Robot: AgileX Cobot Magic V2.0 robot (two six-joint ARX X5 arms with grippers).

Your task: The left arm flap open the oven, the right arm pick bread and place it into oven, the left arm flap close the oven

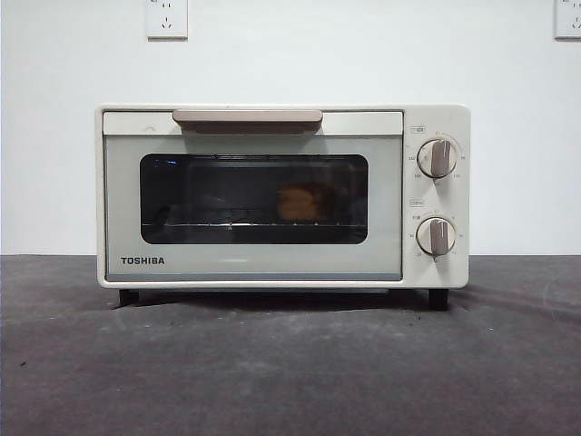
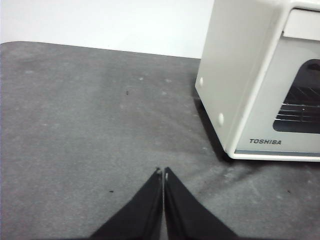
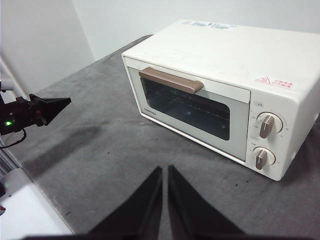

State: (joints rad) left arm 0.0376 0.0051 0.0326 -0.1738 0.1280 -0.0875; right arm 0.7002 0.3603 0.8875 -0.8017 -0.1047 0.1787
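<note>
**Oven shut, bread inside, both pincers closed and empty**

You have the oven [image 1: 281, 195] standing upright on the dark bench [image 1: 290, 372], door closed, handle [image 1: 247, 117] along the top edge. Through the dark glass you can only dimly make out the bread [image 1: 302, 203], resting on the wire rack right of centre; its outline is blurred.

Your left pincer [image 2: 163, 172] hovers over bare bench to the oven's left, jaws pressed together, holding nothing. The oven is cut off there at the picture's edge.

Your right pincer [image 3: 165, 169] hangs above the bench on the oven's near side, well apart from it, jaws together, empty.
</note>
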